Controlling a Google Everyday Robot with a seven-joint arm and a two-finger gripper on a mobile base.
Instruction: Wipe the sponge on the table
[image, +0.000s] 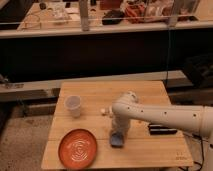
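1. The surface (150, 92) is a square top of pale wooden planks. It stands on a speckled floor (22, 137).
2. Beyond the surface, well behind the end effector, runs a long cluttered workbench (100, 17) with a dark panel below it. The room is dim.
3. The white arm (165, 116) reaches in from the picture's right and bends down over the middle of the surface.
4. The end effector (117, 134) points down at the front half of the surface. Whether it is spread or pinching cannot be told.
5. The sponge (116, 142) is a small blue block lying on the surface directly under the end effector and touching it. It is much smaller than the plate.
6. An orange plate (78, 148) with a ringed pattern lies to the picture's left of the end effector, near the front corner and apart from the sponge.
7. A pale translucent cup (73, 106) stands upright, left of and behind the end effector.
8. A small pale thing (104, 111) sits just behind and left of the end effector; what it is cannot be told.
9. A flat black object (161, 130) lies to the right of the end effector, partly hidden by the arm.
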